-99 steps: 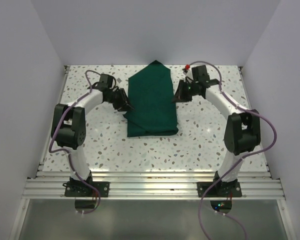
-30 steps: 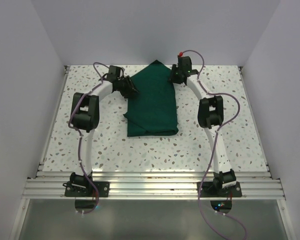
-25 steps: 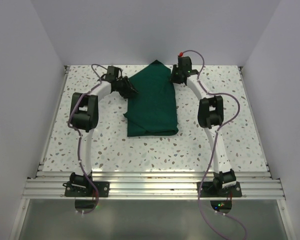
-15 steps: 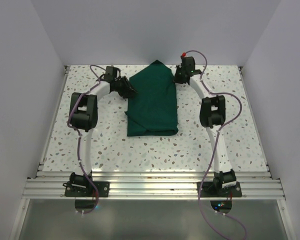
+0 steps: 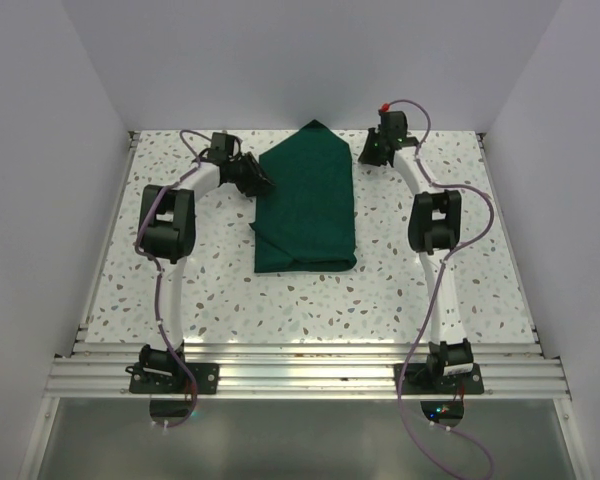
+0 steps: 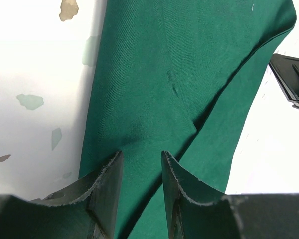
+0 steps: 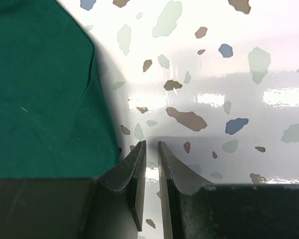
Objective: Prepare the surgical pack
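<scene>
The surgical pack (image 5: 305,205) is a dark green cloth bundle, folded to a long shape with a pointed far end, lying mid-table. No tray, instruments or packets show. My left gripper (image 5: 263,183) is at its far left edge; in the left wrist view (image 6: 142,159) its jaws stand a little apart over the cloth (image 6: 189,64), holding nothing. My right gripper (image 5: 365,160) is just off the far right edge; in the right wrist view (image 7: 152,147) its jaws are almost closed over bare table, empty, with the cloth (image 7: 35,89) to their left.
The speckled white table (image 5: 430,280) is walled at the back and both sides. A metal rail (image 5: 300,375) with the arm bases runs along the near edge. The right gripper's black tip (image 6: 291,82) shows in the left wrist view, beyond the cloth.
My right gripper has moved right, off the cloth's far right edge to bare table. The left gripper has shifted slightly at the far left edge. The cloth lies as before.
</scene>
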`<action>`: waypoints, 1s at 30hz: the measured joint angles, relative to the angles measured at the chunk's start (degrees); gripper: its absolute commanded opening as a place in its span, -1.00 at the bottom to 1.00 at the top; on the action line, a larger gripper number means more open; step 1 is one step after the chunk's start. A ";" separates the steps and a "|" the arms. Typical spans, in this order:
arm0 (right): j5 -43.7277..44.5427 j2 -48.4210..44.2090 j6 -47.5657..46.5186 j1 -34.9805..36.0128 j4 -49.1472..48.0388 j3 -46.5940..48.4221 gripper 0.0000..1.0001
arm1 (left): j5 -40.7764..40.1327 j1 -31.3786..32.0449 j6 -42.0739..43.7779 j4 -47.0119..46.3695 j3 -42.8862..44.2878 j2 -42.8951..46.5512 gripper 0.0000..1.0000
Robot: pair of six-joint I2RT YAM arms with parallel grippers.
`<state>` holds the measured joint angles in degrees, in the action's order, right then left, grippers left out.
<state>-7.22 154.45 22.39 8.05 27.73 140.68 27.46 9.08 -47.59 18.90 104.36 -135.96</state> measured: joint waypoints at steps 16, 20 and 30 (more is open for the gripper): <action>-16.65 -20.98 6.21 4.28 -5.68 -26.14 -0.34 | 0.79 -0.07 0.07 0.15 0.00 0.00 -0.19; -27.17 -33.57 11.47 3.91 -12.17 -46.80 -0.52 | 1.11 -0.09 0.07 0.44 0.00 0.00 -0.19; -41.97 -45.77 9.33 3.76 -12.33 -71.08 -0.89 | 2.23 -0.09 0.22 1.11 0.09 -0.13 -0.19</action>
<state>-49.19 108.68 31.73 11.81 15.40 69.60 29.69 8.99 -47.37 20.01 104.44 -136.09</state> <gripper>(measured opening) 0.094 0.408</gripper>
